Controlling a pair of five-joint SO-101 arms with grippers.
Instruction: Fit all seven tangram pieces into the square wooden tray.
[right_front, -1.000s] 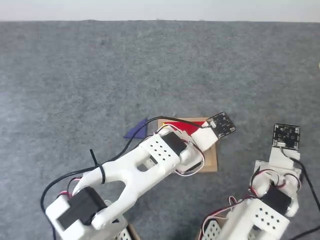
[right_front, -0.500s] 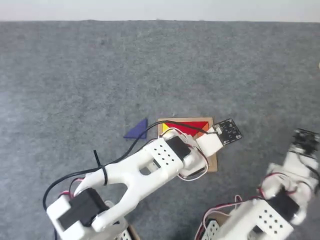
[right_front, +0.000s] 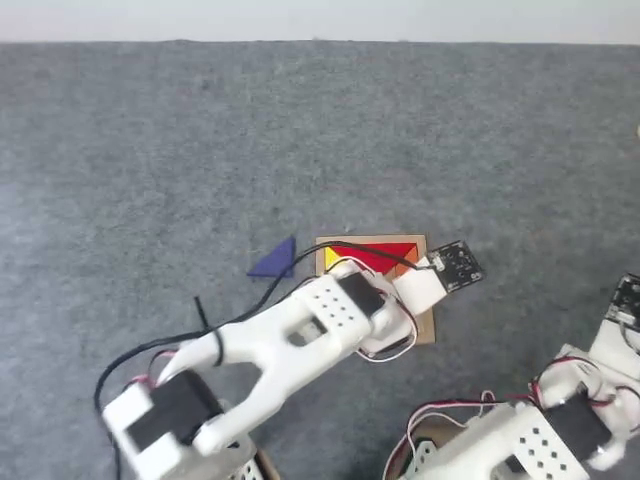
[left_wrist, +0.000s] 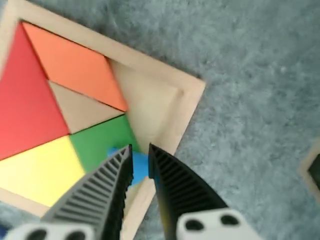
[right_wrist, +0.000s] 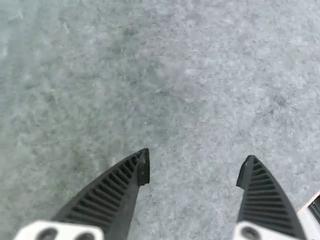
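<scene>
Wood lies bare along one tray (left_wrist: 181, 112) edge beside the green piece (left_wrist: 100, 142), which we judge is why the left arm (right_front: 300, 345) bends low there, left gripper (left_wrist: 140, 149) clenched on the blue piece (left_wrist: 139, 167). The right gripper (right_wrist: 196, 160) hangs released over the grey table (right_wrist: 200, 75); a dark triangle (right_front: 275, 262) lies just off a far tray corner.

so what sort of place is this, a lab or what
Probably a robotics test bench, lab or hobby: a grey felt mat covers the table, two white arms with loose wiring stand side by side, and the left gripper holds a blue piece at a wooden tray of tangram pieces.
</scene>
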